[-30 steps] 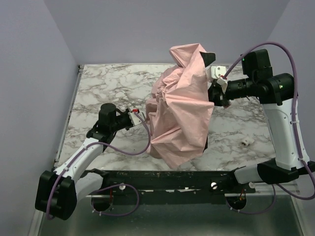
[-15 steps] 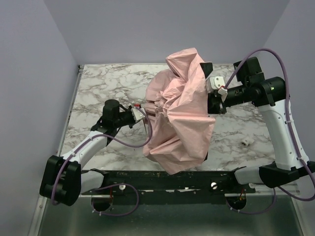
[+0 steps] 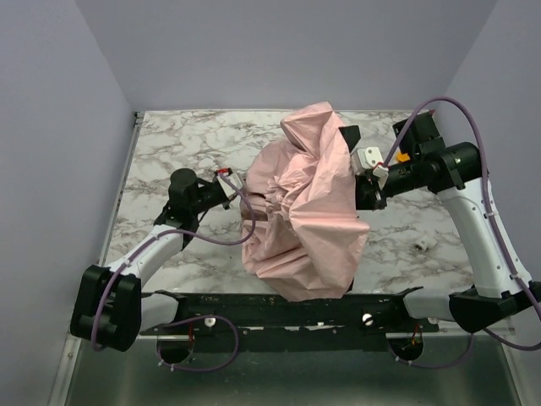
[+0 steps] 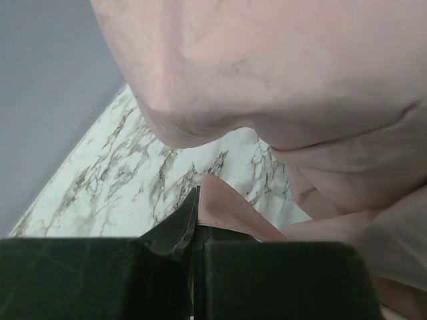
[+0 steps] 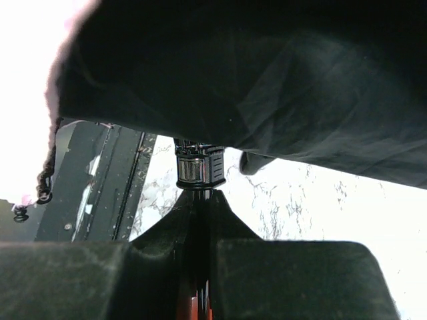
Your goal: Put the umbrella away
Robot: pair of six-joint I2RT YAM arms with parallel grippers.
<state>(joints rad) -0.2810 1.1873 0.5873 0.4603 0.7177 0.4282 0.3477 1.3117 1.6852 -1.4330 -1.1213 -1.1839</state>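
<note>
The umbrella [image 3: 308, 211], pale pink and half collapsed, hangs in a crumpled heap over the middle of the marble table [image 3: 169, 144]. My left gripper [image 3: 239, 196] is at its left edge. In the left wrist view the left gripper [image 4: 195, 203] is shut, with a pink flap of the umbrella [image 4: 230, 210] coming out of its jaws. My right gripper [image 3: 365, 190] reaches in from the right under the canopy. The right wrist view shows the right gripper [image 5: 199, 200] shut on the thin dark shaft, just below a chrome and black collar [image 5: 199, 170]. The canopy's dark underside [image 5: 267, 87] fills the view above.
A small white object [image 3: 423, 244] lies on the table at the right, near the right arm. A black rail [image 3: 279, 304] runs along the near edge; the same rail [image 5: 100, 187] shows in the right wrist view. Plain walls enclose the table on three sides.
The right arm has swung toward the near side and lower, carrying the shaft, and the canopy has sunk and bunched toward the near left. The left gripper moved slightly toward the far side and up, holding the fabric edge.
</note>
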